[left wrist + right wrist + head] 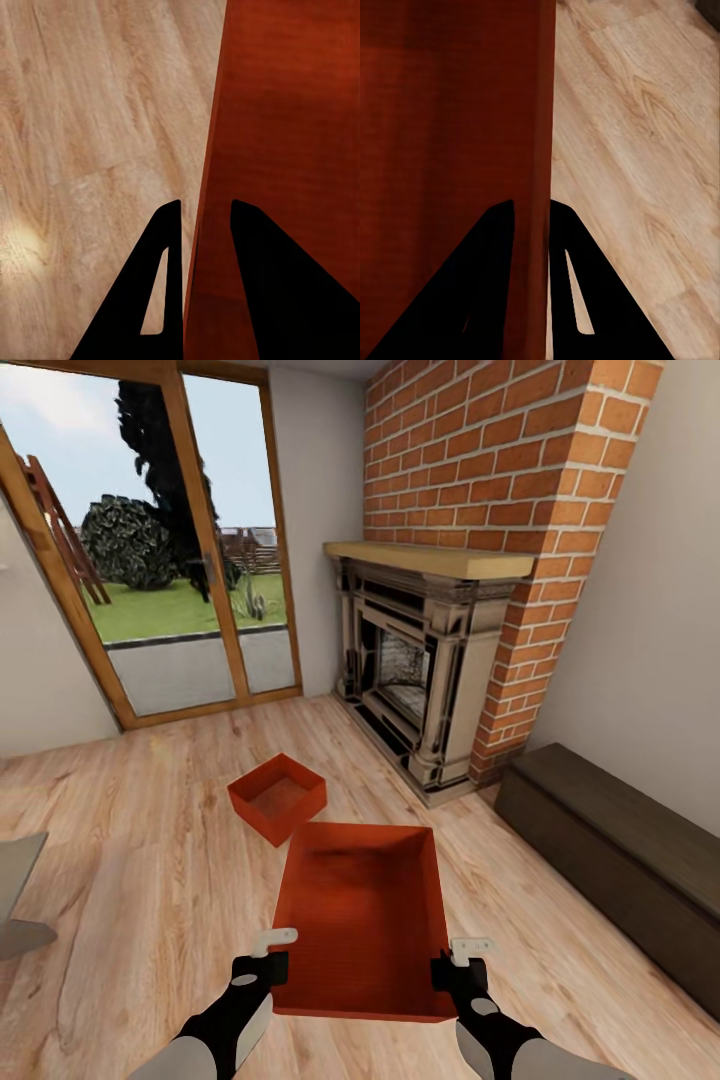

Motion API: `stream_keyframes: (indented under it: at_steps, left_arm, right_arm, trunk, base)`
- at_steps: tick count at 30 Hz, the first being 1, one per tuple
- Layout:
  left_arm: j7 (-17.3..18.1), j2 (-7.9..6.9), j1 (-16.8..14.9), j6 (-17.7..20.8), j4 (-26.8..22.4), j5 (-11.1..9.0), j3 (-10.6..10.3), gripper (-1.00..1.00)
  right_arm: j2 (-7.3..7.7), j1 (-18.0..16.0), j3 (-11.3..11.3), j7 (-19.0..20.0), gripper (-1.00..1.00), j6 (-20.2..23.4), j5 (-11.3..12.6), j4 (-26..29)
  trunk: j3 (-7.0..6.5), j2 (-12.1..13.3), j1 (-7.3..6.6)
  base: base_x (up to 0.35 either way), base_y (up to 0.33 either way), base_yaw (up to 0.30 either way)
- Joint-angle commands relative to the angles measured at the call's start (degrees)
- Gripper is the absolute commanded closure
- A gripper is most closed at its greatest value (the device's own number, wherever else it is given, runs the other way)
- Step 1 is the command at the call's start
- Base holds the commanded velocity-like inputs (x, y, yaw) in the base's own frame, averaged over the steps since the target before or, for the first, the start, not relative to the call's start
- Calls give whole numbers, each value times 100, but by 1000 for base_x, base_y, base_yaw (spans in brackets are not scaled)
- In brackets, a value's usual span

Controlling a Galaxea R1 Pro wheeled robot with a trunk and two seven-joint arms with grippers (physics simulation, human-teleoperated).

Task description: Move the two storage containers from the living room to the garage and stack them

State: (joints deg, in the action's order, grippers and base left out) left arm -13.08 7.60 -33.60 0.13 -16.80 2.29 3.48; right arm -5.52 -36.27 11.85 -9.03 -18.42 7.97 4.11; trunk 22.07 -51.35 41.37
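In the living room, one orange-red storage container hangs in front of me above the light wood plank floor, held by its two side walls. My left gripper is shut on its left wall, one finger inside and one outside. The left wrist view shows that gripper astride the thin wall of the container. My right gripper is shut on the right wall in the same way, and the right wrist view shows it pinching the container. The second storage container sits empty on the planks just beyond the held one.
An ornate fireplace with a brick column stands ahead on the right. A dark low bench runs along the right wall. Wood-framed glass doors fill the far left. A grey furniture edge juts in at the left.
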Motion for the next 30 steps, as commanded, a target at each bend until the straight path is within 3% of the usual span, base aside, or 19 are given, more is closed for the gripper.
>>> stream_keyframes:
  at_steps: [1,30]
  left_arm:
    - [-37,-31,-3,5,1,61,135,100]
    - [-37,-30,-6,5,1,61,137,100]
  right_arm:
    - [5,-8,-174,-46,100,-52,117,2]
    - [4,-7,-174,-46,100,-48,115,2]
  trunk:
    - [-3,-4,1]
    - [-267,-4,1]
  base:
    - [0,0,77]
    - [0,0,77]
